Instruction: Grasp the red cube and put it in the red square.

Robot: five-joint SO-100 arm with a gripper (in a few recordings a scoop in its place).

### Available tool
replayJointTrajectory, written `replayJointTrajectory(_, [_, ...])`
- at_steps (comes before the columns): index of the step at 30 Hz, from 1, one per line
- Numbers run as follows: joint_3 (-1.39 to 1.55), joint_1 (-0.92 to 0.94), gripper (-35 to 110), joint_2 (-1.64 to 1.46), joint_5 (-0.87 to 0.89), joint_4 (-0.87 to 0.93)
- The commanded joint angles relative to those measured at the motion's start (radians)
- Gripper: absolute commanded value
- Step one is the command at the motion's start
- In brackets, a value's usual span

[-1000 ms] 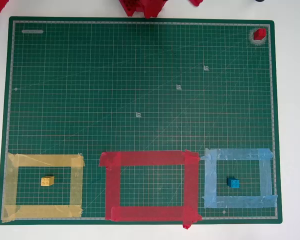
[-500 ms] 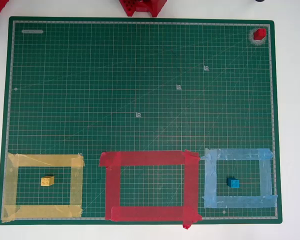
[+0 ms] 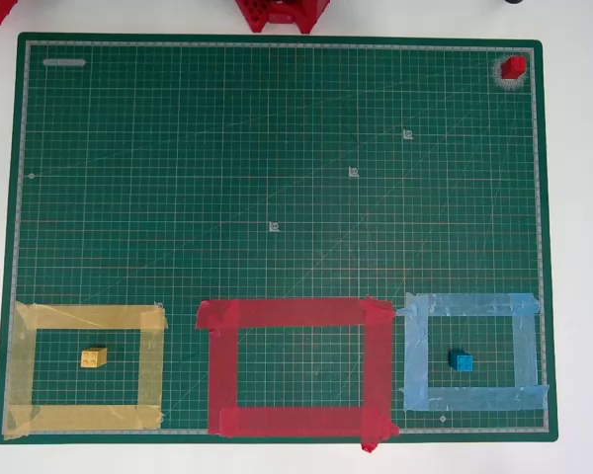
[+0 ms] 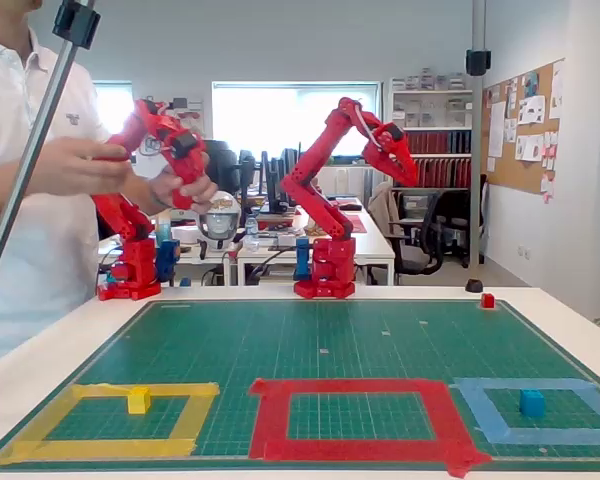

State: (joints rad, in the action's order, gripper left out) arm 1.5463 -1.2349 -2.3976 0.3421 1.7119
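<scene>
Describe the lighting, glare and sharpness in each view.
Overhead view: even, soft light, no harsh shadows; the mat grid is crisp and the red cube reads clearly. Fixed view: the bright window behind blows out to white, backlighting the arm; the gripper stays sharp, the red square slightly soft up close.

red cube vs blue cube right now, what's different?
Colour: the red cube is red, the blue cube is blue. Place: the red cube sits at the mat's far right corner in the overhead view, outside any frame; the blue cube lies inside the light-blue tape frame. The red square holds no cube. Shared: similar small size, both resting on the green mat, untouched.
</scene>
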Motion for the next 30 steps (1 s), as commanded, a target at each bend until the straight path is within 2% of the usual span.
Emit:
replayJointTrajectory(1, [0.044, -0.107, -2, 0.074, 0.118, -0.103])
replayJointTrajectory(9, [0.196, -0.16, -2, 0.06, 0.35, -0.321])
replayJointTrajectory(14, [0.316, -0.161, -2, -0.038, 0.414, -0.454])
replayJointTrajectory(18, [0.466, -0.109, -2, -0.204, 0.42, -0.612])
replayJointTrajectory(23, [0.723, -0.089, -2, -0.267, 0.499, -0.948])
replayJointTrajectory(25, [0.81, -0.072, -2, -0.275, 0.561, -1.049])
replayJointTrajectory(30, [0.93, -0.077, -2, -0.261, 0.85, -1.081])
